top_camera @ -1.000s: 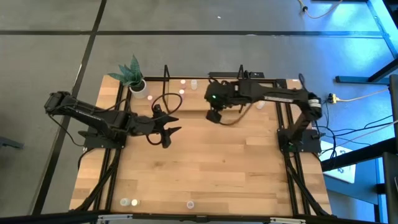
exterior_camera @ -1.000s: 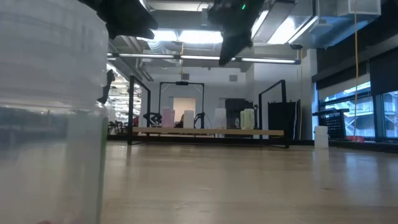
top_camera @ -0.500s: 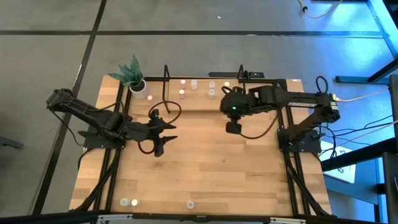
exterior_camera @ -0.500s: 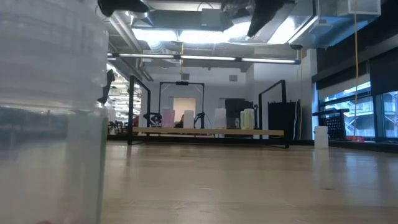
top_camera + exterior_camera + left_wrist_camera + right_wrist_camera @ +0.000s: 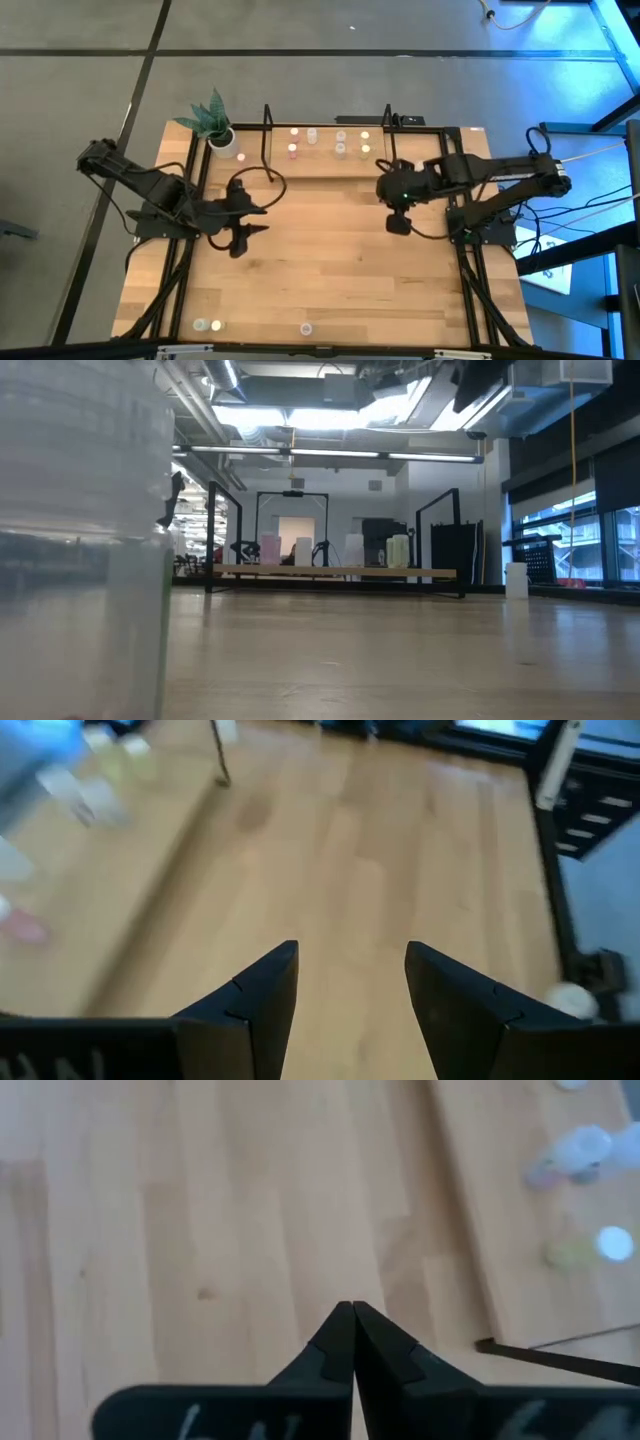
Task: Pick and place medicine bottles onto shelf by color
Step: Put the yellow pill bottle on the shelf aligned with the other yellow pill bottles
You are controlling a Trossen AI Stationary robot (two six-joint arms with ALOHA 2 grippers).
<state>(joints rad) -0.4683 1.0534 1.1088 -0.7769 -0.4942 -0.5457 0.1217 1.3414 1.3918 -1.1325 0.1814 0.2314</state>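
Across the wooden bench [image 5: 330, 260], seen from above, both arms have pulled back from the far edge toward their own sides, and neither carries anything. The shelf [image 5: 400, 168] lies along the far edge, between its black posts, and seven or so medicine bottles [image 5: 340, 142] stand on it in loose pairs; their top colours are too small to read with confidence. Three more bottles [image 5: 207, 325] wait along the near edge, two toward the left corner and one [image 5: 306, 327] near the middle. A potted plant [image 5: 215, 125] sits at the far left corner, just beside the shelf.

A second ago the right gripper [image 5: 397, 222] hung over the shelf; it has since swung away and now hovers over bare wood toward the right edge. Its wrist view shows the fingers [image 5: 340, 1342] pressed tightly together with nothing between them, the shelf's edge and a few blurred bottles off to one side. That suggests the arm is retreating.

The left gripper [image 5: 240, 232] has also drifted back toward the left edge. Its fingers [image 5: 262, 992] are partly open over empty wood.

Judging from the layout, most of the sorting is done, and the three bottles at the near edge remain. The next move probably calls for a long reach toward the near edge; the left arm, already partly open, looks better placed for the left pair.
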